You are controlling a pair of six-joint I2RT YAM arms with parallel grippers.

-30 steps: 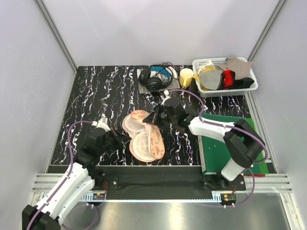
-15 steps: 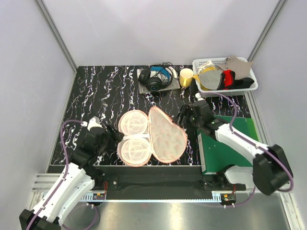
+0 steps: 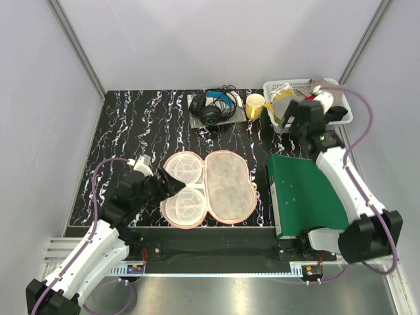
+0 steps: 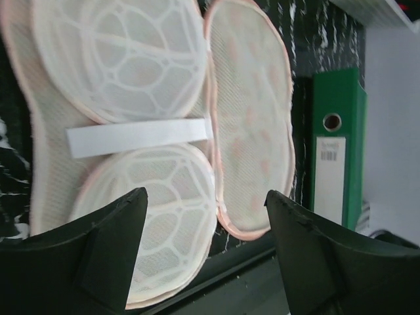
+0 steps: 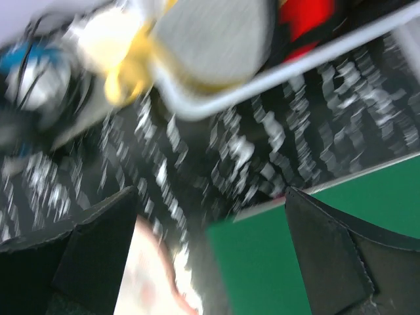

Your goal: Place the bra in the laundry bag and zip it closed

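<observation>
The laundry bag [image 3: 228, 187] lies opened flat on the table, its peach printed half to the right and the pale whitish inside with two round cups [image 3: 182, 189] to the left. My left gripper [image 3: 169, 182] is open at the bag's left edge; in the left wrist view [image 4: 205, 194] nothing is between its fingers and the bag [image 4: 252, 131] lies beyond them. My right gripper [image 3: 293, 120] is open at the front-left corner of the white basket [image 3: 283, 86]. In the blurred right wrist view [image 5: 210, 190] the red bra [image 5: 305, 16] shows inside the basket [image 5: 262, 75].
A green binder [image 3: 308, 197] lies flat right of the bag, under the right arm. Black headphones [image 3: 211, 108] and a yellow cup [image 3: 254, 105] stand at the back. The basket also holds grey and beige cloths.
The bag, held up folded a second ago, now lies open flat. Both grippers have let go and opened. The right arm has swung back right to the basket.
</observation>
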